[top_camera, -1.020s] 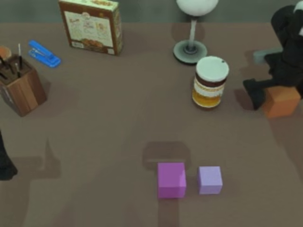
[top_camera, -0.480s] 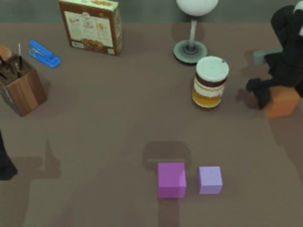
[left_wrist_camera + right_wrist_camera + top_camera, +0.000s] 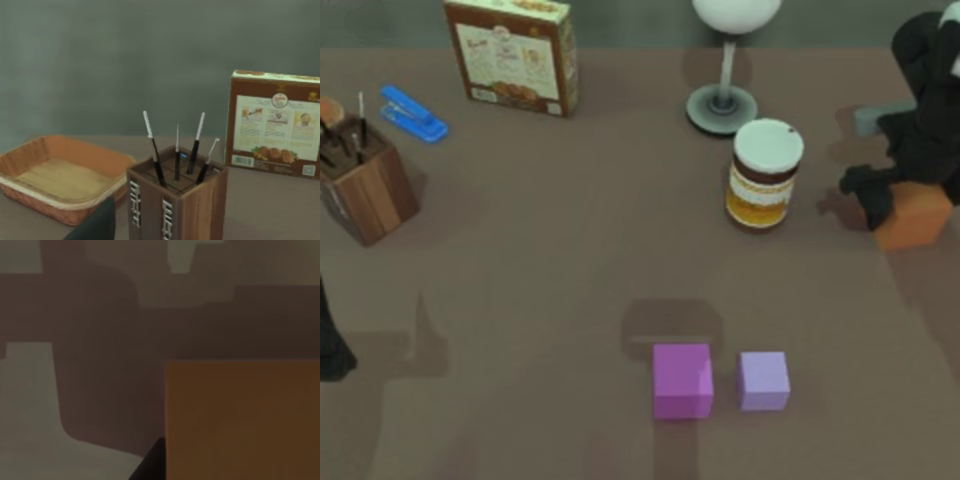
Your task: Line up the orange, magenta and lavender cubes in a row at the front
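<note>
- Left arm [image 3: 332, 345]: parked at the lower left edge of the top view; jaw state cannot be told.
- Wooden pen holder [image 3: 365, 190] at the left edge, pens upright in it; in the left wrist view a wicker basket [image 3: 60, 177] sits just beside it.
- Blue stapler [image 3: 412, 113] upper left; cereal box [image 3: 515, 55] upright to its right, at the top.
- Magenta cube [image 3: 682, 380] lower centre; lavender cube [image 3: 763, 380] just beside it on its right, a narrow gap between them.
- Lamp [image 3: 725, 60] at top centre; white-lidded jar [image 3: 765, 175] below it, standing between the centre of the table and the orange cube.
- Orange cube [image 3: 915, 215] at the right edge, mid-height, well apart from the other two cubes.
- Right gripper [image 3: 905, 190] is down over the orange cube, one dark finger [image 3: 865, 195] at its left face; arm hides the other side, so I cannot tell whether the jaws grip it.
</note>
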Robot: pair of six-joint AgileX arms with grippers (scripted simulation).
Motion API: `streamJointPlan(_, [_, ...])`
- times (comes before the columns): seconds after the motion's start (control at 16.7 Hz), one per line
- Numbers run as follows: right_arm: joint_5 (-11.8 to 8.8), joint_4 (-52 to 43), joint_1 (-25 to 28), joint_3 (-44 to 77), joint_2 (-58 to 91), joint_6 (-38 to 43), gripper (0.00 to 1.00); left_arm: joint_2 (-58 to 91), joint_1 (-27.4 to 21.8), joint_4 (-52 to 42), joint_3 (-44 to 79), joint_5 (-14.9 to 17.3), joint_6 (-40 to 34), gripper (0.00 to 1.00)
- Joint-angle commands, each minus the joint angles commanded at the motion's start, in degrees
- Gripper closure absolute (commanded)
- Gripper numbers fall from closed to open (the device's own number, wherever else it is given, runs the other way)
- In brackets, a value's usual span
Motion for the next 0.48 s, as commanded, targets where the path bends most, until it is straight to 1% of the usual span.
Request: streamJointPlan(0.48, [-0.1, -0.4, -0.1, 0.3, -0.7, 0.1, 1.00, 0.0, 0.0, 0.0, 0.0, 0.0, 0.0, 0.00])
